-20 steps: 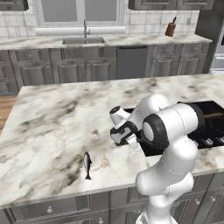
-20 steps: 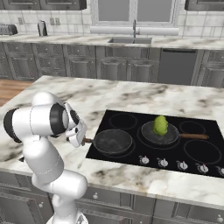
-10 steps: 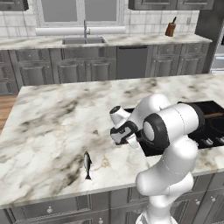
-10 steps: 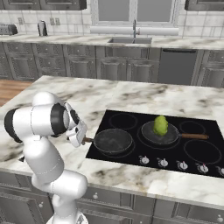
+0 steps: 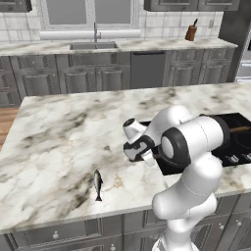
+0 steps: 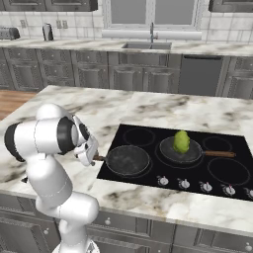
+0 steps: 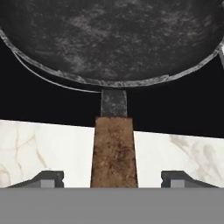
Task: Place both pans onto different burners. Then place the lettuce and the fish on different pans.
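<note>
looking down the hand view, i see the claw point(image 7: 113, 179) spread wide, its two dark tips standing clear on either side of the brown wooden handle point(image 7: 113, 151) of the near pan point(image 7: 109, 39); neither tip touches the wood, so nothing is gripped. the handle runs out over the edge of the black cooktop point(image 7: 43, 103) onto the marble bench point(image 7: 43, 148).

right base view: the near pan point(image 6: 128, 160) sits on the front-left burner of the cooktop point(image 6: 148, 177), its handle pointing left toward the claw point(image 6: 91, 154), which hangs low at the cooktop's left edge. second pan point(image 6: 180, 150) sits on the big middle burner point(image 6: 163, 157), handle pointing right. the lettuce point(image 6: 181, 142) stands upright in that second pan. far-right burner point(image 6: 229, 171) and back-left burner point(image 6: 139, 136) are bare rings. small silver knobs point(image 6: 183, 183) line the front edge of the glass.

left base view: the fish point(image 5: 97, 184) lies on the bench point(image 5: 54, 142) near its front edge, well apart from the cooktop and to the left of the arm, tail toward the front. the claw point(image 5: 139, 154) is mostly masked by the arm's own bulk here.

back wall: sink point(image 5: 93, 45) under the window, knife block point(image 5: 190, 33) on the far counter.
</note>
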{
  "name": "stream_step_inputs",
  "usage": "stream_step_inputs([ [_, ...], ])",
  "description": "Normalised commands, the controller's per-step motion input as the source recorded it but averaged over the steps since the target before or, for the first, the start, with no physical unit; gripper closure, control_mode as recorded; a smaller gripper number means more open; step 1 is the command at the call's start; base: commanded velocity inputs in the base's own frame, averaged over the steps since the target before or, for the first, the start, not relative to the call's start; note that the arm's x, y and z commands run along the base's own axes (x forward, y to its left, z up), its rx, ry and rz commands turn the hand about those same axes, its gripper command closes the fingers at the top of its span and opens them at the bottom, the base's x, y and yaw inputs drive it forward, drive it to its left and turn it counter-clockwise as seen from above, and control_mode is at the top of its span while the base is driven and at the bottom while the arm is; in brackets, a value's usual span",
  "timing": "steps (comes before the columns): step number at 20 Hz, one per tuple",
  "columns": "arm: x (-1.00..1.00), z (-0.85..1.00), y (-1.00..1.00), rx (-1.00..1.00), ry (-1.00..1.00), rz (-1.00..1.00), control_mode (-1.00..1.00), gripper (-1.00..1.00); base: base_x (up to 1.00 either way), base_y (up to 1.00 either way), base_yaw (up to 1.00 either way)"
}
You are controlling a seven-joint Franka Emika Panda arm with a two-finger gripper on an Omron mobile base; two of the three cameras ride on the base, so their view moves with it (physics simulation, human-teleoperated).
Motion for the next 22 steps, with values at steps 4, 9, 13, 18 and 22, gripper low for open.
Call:
stream_step_inputs([
  [4, 0.0, 0.37, 0.0, 0.0, 0.0, 0.0, -1.0, -1.0, 0.0, 0.0, 0.0],
  [9, -0.01, 0.52, 0.0, 0.03, 0.0, 0.0, -1.0, -1.0, 0.0, 0.0, 0.0],
  [13, -0.11, 0.52, 0.0, 0.07, 0.0, 0.0, -1.0, -1.0, 0.0, 0.0, 0.0],
  [18, -0.24, 0.53, 0.0, 0.09, 0.0, 0.04, -1.0, -1.0, 0.0, 0.0, 0.0],
  [22, -0.4, 0.41, 0.0, 0.08, 0.0, 0.14, -1.0, -1.0, 0.0, 0.0, 0.0],
])
